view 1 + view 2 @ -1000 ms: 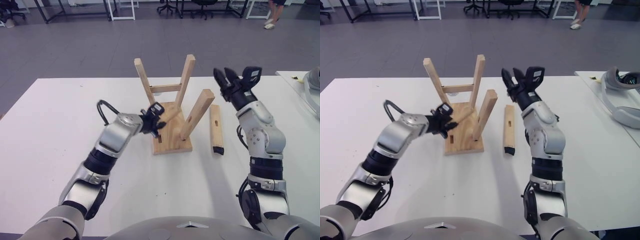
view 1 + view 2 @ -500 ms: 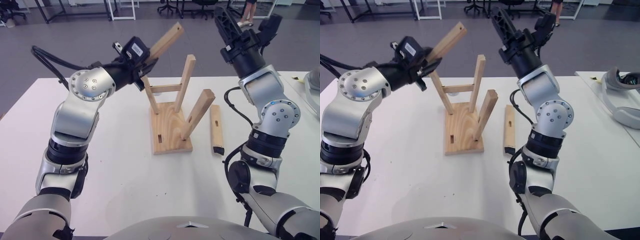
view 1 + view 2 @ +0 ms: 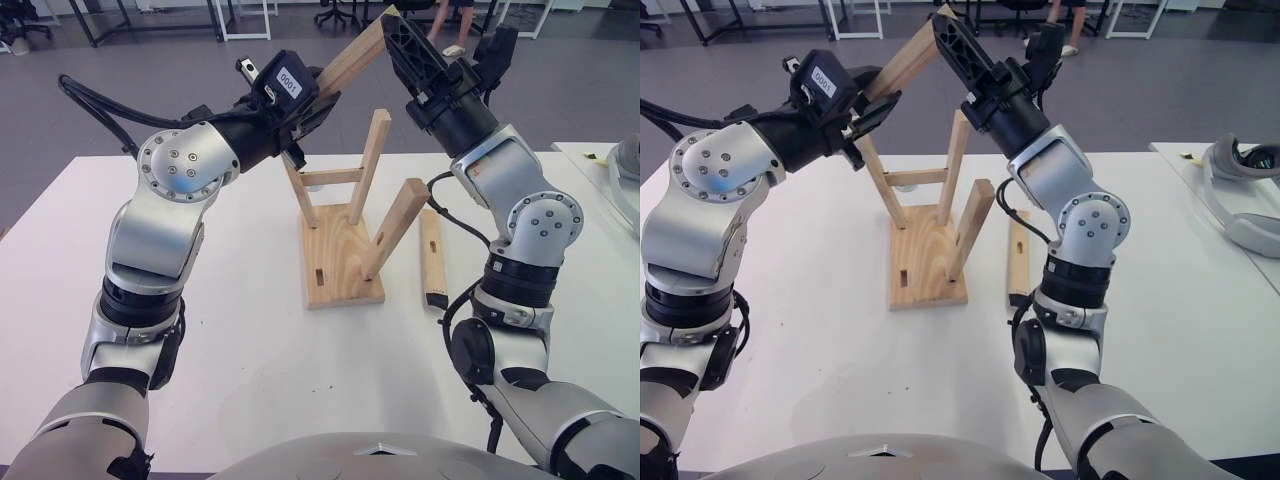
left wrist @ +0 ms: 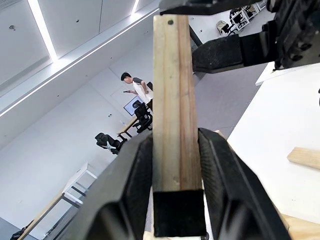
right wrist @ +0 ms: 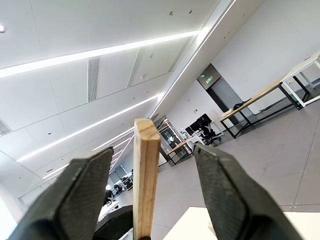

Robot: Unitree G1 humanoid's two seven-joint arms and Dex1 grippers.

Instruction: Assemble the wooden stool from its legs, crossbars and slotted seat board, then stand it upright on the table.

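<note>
A seat board (image 3: 340, 265) is lying on the desk (image 3: 250, 340), three legs (image 3: 395, 225) sticking up, a loose piece (image 3: 432, 258) beside it. Above, the left hand (image 3: 308, 103) is clamping another leg (image 3: 352, 60) aloft. The right hand (image 5: 150, 155) is gaping around its tip, probably to steady it.

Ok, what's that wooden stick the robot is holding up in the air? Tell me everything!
It is a stool leg: a straight, square bar of pale wood with a dark cap on one end and a tiny hole near the other. It hangs tilted in the air. The left gripper is shut on its capped end. The right gripper is open around the far end, gaps on both sides.
</note>
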